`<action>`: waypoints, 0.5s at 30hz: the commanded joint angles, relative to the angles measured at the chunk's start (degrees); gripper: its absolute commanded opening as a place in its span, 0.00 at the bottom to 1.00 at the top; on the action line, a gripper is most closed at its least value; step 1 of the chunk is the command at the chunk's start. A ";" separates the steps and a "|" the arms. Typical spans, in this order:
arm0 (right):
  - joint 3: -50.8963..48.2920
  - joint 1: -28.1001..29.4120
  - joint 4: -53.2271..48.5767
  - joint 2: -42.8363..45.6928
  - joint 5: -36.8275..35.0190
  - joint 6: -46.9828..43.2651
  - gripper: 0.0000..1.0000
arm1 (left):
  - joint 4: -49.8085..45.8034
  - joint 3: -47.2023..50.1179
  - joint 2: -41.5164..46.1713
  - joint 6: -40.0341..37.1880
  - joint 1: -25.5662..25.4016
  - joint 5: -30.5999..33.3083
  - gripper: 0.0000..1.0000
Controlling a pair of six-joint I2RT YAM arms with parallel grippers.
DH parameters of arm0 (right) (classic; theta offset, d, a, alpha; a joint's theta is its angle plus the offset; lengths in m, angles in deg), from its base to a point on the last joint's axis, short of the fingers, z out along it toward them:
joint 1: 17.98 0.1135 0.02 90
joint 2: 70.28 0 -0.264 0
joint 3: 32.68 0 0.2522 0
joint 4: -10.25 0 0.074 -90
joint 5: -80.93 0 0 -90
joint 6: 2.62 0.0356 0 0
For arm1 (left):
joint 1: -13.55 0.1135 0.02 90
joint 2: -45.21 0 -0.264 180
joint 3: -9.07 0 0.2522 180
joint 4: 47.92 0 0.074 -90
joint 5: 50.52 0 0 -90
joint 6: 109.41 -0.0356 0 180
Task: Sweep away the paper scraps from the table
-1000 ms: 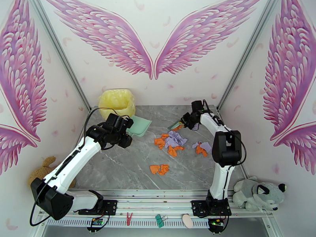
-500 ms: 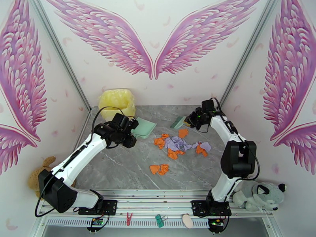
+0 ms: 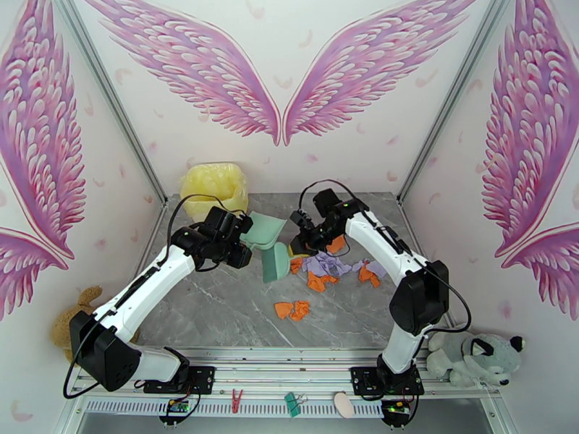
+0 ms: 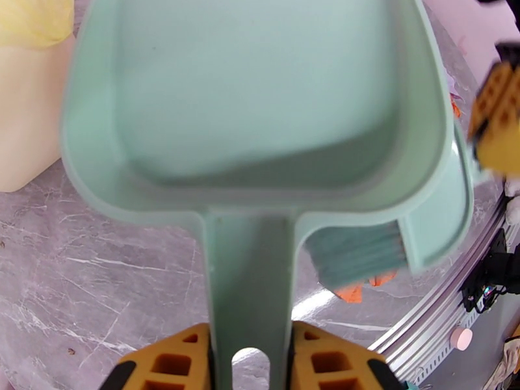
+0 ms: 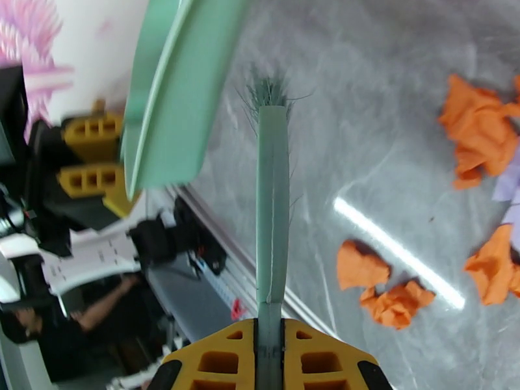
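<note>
L gripper (image 4: 250,360) pinched dustpan (image 4: 260,92) handle; R gripper (image 5: 270,362) pinched brush (image 5: 272,190). Needed dustpan lip on table (image 3: 217,305), brush past paper scraps (image 3: 326,263), stroking toward dustpan.

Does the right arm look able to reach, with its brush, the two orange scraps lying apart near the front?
Probably yes. The right claw grips the brush close to the two orange scraps, with bare table between them; the dustpan hangs off to the side.

Grey marble table (image 3: 217,312) bears orange and lavender paper scraps (image 3: 326,266).
</note>
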 commanded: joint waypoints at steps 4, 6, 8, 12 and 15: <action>-4.09 6.12 -6.86 0.37 -3.20 -7.25 0.00 | 0.55 -0.79 1.02 1.08 0.43 -1.19 0.00; -6.01 8.54 -7.11 0.33 -4.68 -7.78 0.00 | 0.28 -0.97 0.93 1.35 0.59 -1.43 0.00; -7.68 10.17 -7.46 0.02 -5.41 -8.11 0.00 | 0.02 -1.24 0.84 1.43 0.69 -1.54 0.00; -10.05 11.49 -7.58 -0.60 -7.28 -9.00 0.00 | -1.82 -1.55 0.79 1.27 0.91 -1.55 0.00; -10.95 11.49 -8.37 -0.91 -10.96 -10.13 0.00 | -2.75 -1.82 0.98 1.01 1.08 -1.58 0.00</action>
